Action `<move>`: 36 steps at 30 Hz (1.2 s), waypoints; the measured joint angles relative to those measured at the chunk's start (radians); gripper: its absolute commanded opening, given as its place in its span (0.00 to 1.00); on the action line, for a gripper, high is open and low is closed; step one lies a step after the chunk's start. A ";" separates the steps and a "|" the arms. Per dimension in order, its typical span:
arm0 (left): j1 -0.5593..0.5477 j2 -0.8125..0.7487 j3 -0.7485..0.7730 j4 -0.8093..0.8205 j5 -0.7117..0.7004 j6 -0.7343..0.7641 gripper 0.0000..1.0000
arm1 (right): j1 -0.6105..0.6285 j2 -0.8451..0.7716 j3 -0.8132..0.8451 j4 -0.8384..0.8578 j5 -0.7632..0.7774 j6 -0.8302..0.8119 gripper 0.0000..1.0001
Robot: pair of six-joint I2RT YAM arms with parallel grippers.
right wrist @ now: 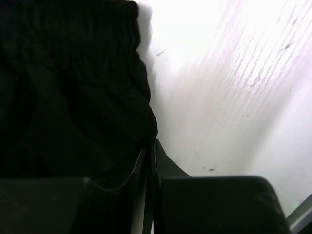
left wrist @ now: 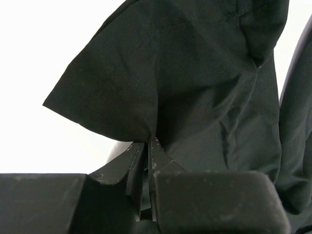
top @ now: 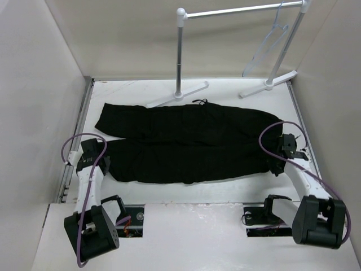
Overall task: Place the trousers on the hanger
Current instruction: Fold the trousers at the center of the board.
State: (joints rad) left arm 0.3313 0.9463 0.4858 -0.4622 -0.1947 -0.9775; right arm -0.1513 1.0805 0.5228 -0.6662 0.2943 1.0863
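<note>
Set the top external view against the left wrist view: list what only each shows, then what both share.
Only the top external view: the trousers whole, spread across the table, the hanger hung on the garment rack behind, and the right pincer at the trousers' right end. Only the left wrist view: the left pincer shut on a pinch of black fabric that puckers at its tips. Both: the left pincer at the trousers' left end, the black cloth, the white table.
</note>
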 measured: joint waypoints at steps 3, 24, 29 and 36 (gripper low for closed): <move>0.012 0.003 0.024 -0.027 -0.003 0.000 0.03 | 0.002 -0.080 0.014 -0.011 0.025 -0.037 0.11; -0.059 0.405 0.637 -0.149 -0.122 0.059 0.03 | 0.057 0.053 0.301 0.046 -0.007 -0.153 0.10; -0.150 0.641 0.908 -0.112 -0.150 0.060 0.03 | 0.050 0.244 0.497 0.055 -0.017 -0.175 0.11; -0.166 0.961 1.177 -0.113 -0.137 0.061 0.06 | 0.034 0.524 0.794 0.083 -0.070 -0.200 0.14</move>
State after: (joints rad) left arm 0.1658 1.9068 1.6630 -0.5747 -0.3321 -0.9161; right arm -0.1177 1.6047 1.3167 -0.5831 0.2245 0.8860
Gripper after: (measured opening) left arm 0.035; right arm 0.122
